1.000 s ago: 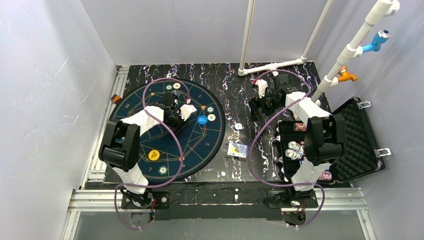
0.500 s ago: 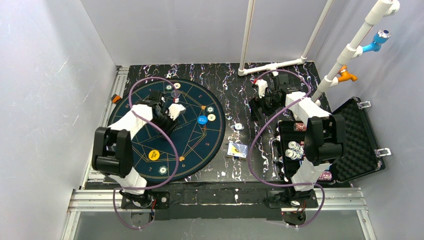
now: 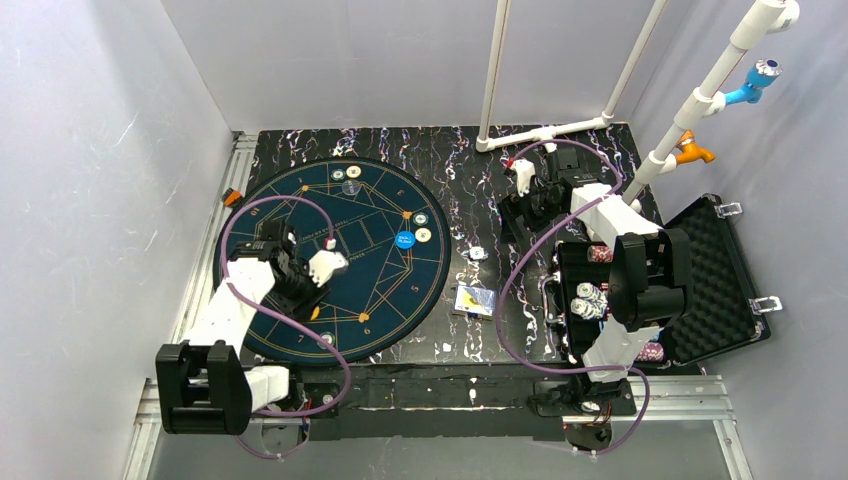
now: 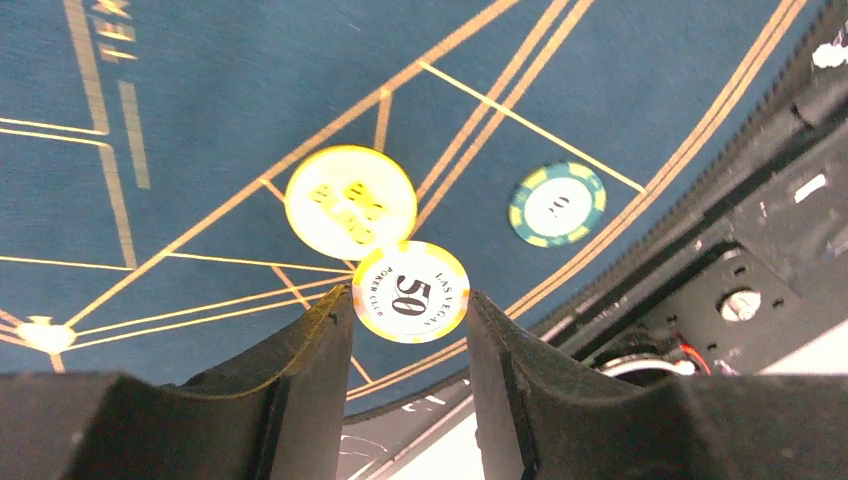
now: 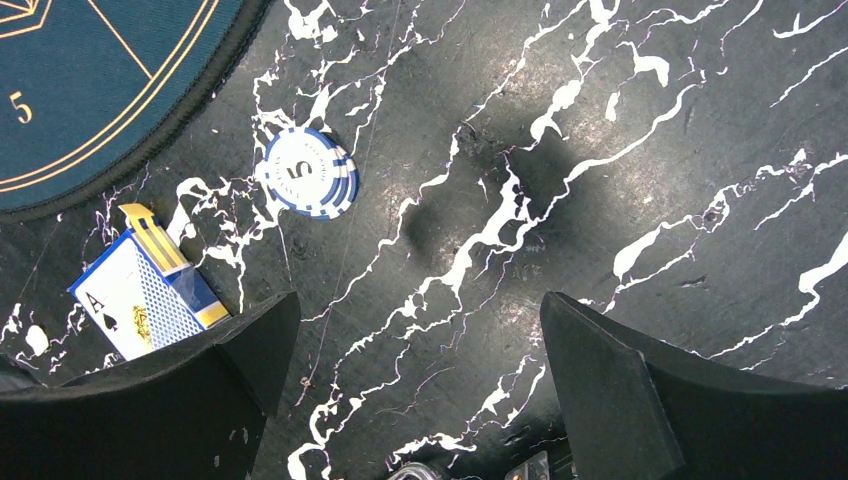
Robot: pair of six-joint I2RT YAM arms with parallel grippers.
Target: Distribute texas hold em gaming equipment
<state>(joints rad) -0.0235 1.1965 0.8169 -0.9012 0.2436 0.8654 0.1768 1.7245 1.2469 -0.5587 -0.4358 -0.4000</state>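
The left gripper (image 3: 320,266) hangs over the near side of the round blue mat (image 4: 200,90), its fingers partly closed and pinching a yellow-edged chip (image 4: 410,292) by its rim. The face reads "50" and "LAS VEGAS POKER CLUB". Below it on the mat lie a yellow disc (image 4: 350,202), whose print is too blurred to read, and a green chip (image 4: 557,204) with an unclear number. The chip looks small, light, stiff and smooth, so a pinch across opposite edges, as here, seems the safest hold; gripped by the flat faces it would likely slip. The right gripper (image 5: 415,310) is spread wide and holds nothing above the black marbled table (image 5: 600,150). Near it are a short blue-and-white stack of chips (image 5: 305,172) marked "5" and a card box (image 5: 145,295) showing an ace of spades. More chips (image 3: 588,300) sit in the open case (image 3: 715,275).
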